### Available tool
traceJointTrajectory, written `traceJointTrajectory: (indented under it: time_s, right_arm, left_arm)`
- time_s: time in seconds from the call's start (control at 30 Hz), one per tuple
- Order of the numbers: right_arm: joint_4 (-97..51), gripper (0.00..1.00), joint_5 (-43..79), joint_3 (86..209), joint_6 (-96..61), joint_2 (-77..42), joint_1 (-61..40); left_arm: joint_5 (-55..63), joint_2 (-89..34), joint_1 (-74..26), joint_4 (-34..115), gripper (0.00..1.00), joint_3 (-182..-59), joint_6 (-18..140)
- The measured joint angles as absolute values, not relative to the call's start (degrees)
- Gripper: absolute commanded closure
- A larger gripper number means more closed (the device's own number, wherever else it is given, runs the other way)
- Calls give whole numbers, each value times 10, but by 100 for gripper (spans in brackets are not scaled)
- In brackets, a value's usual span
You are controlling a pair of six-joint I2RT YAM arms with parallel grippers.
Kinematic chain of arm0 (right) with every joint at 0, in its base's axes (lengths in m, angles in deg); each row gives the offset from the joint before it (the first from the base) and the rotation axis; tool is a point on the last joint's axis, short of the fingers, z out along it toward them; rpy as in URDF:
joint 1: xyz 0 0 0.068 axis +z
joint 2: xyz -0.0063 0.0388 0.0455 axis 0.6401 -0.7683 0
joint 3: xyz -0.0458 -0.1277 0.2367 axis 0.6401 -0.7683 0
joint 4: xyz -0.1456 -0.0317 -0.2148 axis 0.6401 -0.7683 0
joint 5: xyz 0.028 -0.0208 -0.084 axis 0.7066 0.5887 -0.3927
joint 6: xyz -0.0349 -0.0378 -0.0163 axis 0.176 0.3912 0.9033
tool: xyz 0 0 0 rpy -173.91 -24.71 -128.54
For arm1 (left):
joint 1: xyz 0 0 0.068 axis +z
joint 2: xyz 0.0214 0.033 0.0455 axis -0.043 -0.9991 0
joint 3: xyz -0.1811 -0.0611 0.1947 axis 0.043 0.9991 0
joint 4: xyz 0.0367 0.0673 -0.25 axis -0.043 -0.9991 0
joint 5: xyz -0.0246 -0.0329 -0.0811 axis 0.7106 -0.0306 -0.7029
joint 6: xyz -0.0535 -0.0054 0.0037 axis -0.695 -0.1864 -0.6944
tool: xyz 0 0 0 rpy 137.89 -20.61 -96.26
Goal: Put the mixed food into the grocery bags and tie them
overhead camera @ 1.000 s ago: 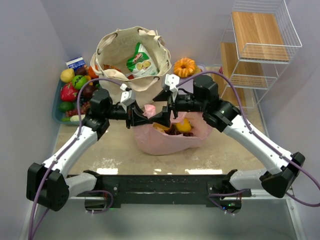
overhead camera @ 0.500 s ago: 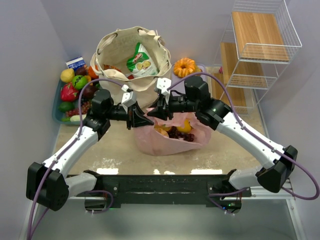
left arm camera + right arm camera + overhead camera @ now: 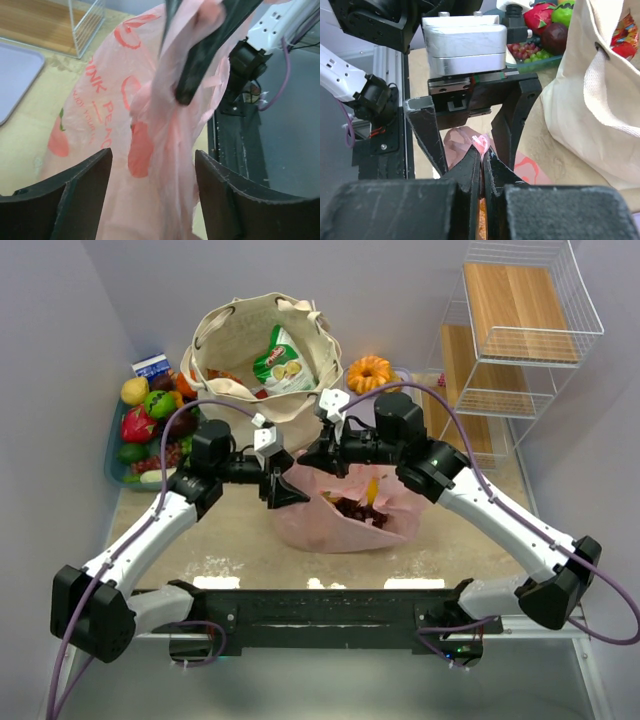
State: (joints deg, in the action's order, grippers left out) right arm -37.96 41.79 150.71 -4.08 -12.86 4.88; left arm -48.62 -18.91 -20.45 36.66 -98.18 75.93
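Observation:
The pink plastic bag [image 3: 340, 525] with red fruit prints lies mid-table with food [image 3: 362, 502] showing in its mouth. My right gripper [image 3: 312, 455] is shut on a twisted strip of the bag's top [image 3: 481, 141]. Facing it, my left gripper [image 3: 283, 485] stands open, and bag plastic [image 3: 165, 150] hangs loose between its fingers [image 3: 80, 195]. Behind stands the cream canvas tote [image 3: 250, 350], open, holding a green-and-white snack packet [image 3: 283, 360]. An orange ring cake [image 3: 370, 373] sits to the tote's right.
A blue tray of fruit [image 3: 140, 430] and a small carton [image 3: 152, 366] sit at the far left. A white wire rack with wooden shelves [image 3: 520, 330] stands at the back right. The tote's side [image 3: 590, 90] is close to my right wrist.
My right gripper has shut on the pink bag's top. My left gripper has let go of the bag and opened, shifting slightly right.

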Motion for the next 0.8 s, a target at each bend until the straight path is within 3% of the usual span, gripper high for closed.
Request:
traceJointTrajectory:
  time_s: [0.2,0.43,0.63,0.8]
  right_arm:
    - [-382,100,416,1509,-53,-111,48]
    - [-385,100,416,1513,-67,-111,48]
    - [-382,100,409,1513,-88,-108,48]
    - [-377,100,398,1513,-108,-108,48]
  left_arm:
    - [-423,-141,-205,394,13,-983,743]
    - [-413,-122,-207,629,14,-945,618]
    - [-416,-203,-249,788,27,-906,512]
    - [-421,-240,-280,871,43,-886,462]
